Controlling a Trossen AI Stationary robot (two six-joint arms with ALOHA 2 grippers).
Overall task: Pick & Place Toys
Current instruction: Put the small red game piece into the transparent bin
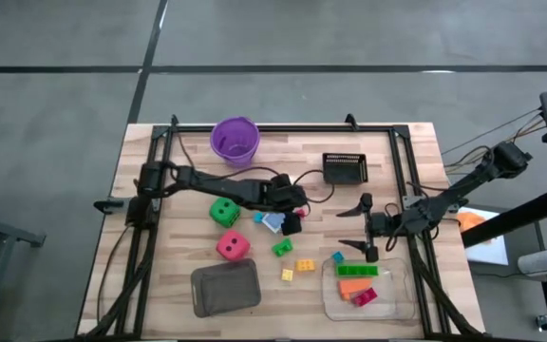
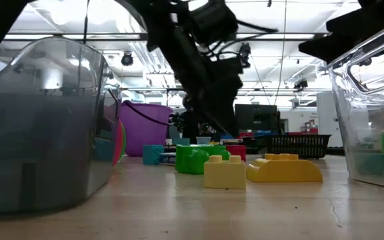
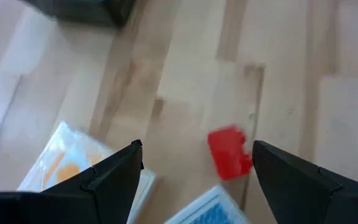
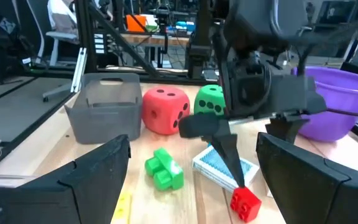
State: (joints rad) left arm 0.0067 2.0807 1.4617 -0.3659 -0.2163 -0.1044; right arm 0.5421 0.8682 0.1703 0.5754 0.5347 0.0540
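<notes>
1. The table is pale wood planking with visible grain.
2. Two rounded dice with black dots lie near its middle – a green die and a red die.
3. The left gripper hangs over a small red brick with its fingers wide apart, holding nothing; two picture cards lie just beside it.
4. Loose studded plastic bricks: one green brick and two yellow bricks.
5. The clear tray holds a green, an orange and a red piece.
6. The right gripper hovers at that tray's far edge, spread wide and empty.
7. One grey tray – matte, rounded corners – and one glossy purple cup.
</notes>
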